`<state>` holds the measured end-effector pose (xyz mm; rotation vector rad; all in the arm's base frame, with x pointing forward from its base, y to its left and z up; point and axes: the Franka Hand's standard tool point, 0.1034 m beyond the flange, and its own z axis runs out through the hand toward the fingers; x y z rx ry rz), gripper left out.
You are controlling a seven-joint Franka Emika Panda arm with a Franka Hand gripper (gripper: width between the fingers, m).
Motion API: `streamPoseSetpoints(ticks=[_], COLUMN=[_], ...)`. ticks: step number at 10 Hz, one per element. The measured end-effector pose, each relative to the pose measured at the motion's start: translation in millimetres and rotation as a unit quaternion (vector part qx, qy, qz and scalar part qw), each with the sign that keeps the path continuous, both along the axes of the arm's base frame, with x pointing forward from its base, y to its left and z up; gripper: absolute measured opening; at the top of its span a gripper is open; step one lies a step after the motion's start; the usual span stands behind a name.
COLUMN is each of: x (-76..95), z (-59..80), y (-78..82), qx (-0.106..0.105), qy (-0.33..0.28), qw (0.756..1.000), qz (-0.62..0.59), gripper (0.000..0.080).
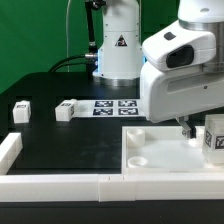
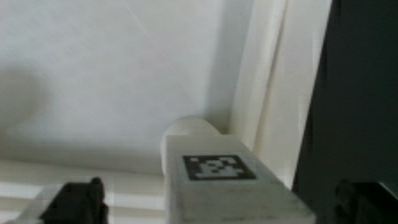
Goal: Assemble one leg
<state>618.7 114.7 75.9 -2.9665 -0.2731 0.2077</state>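
A white leg [image 2: 205, 148] bearing a black-and-white square tag [image 2: 219, 167] shows between the black fingers [image 2: 75, 200]. Beyond them, the panel [image 2: 107, 90] is plain white, the table [image 1: 60, 135] black.

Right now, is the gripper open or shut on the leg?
Open. Wrist view: the gripper has both fingers clear of the leg between them.

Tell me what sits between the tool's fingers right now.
The leg, seen in the wrist view, stands between the tool's open fingers, touching neither.
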Motion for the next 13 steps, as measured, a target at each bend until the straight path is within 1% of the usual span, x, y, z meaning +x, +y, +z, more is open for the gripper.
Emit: streamPoseSetpoints(ticks=[2,3,7,8,9,10,11,13], x=[0.1,0.2,0.3,0.2,0.1,0.7,1.1,0.0], z=[-0.1,-0.2,-0.2,-0.2,-0.7,-1.2,-1.4,-0.9], y=[-0.2,-0.8,-1.2,-0.5,-0.5,-2.1,-3.0,4.9], qx=[0.0,0.0,-0.003,-0.006,-0.012,-0.016,-0.026,-0.047], qy=[0.0,0.0,0.003,0.007,0.017,0.032,0.041,0.061], qw=[1.0,1.0,1.0,0.998,0.993,0.978,0.962,0.915], qz=[0.0,-0.001,-0.022,-0.054,-0.116,-0.205,-0.268,-0.397], gripper=[0.0387,0.0292,0.0292,0.0292,0.0292,0.0293,0.0293,0.0294])
